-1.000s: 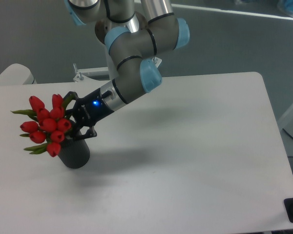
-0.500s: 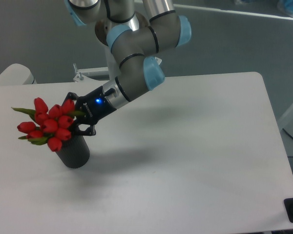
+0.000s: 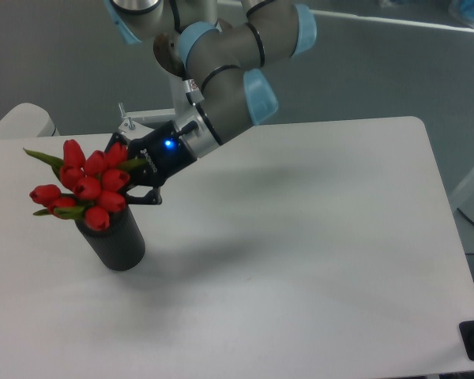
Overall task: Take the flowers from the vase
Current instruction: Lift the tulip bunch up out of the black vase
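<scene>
The flowers [image 3: 87, 187], a bunch of red tulip buds with green leaves, hang over the top of the black cylindrical vase [image 3: 117, 244] at the table's left side. My gripper [image 3: 133, 178] reaches in from the right and is shut on the bunch just behind the buds. The stems are hidden behind the buds and the fingers, so I cannot tell how much of them still sits in the vase. The vase stands upright on the white table [image 3: 300, 260].
The arm [image 3: 221, 95] slants down from the top centre to the flowers. A rounded white surface [image 3: 20, 120] lies at the far left behind the table. A small metal bracket [image 3: 130, 121] stands at the table's back edge.
The gripper has risen and drawn the flowers upward; the buds now sit higher above the vase's rim. The vase has stayed in place.
</scene>
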Motion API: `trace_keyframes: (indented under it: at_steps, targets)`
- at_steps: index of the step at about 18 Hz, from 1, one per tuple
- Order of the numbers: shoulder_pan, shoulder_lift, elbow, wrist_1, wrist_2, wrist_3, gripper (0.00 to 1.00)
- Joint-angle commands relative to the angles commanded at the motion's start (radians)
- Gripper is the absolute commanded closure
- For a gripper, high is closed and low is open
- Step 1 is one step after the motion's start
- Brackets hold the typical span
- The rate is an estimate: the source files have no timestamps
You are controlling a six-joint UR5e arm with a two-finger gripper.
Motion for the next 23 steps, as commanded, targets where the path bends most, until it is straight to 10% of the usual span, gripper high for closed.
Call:
trace_keyframes:
  at_steps: [23]
  targets:
    - [0.129, 0.014, 0.146, -0.002, -0.187, -0.238, 0.82]
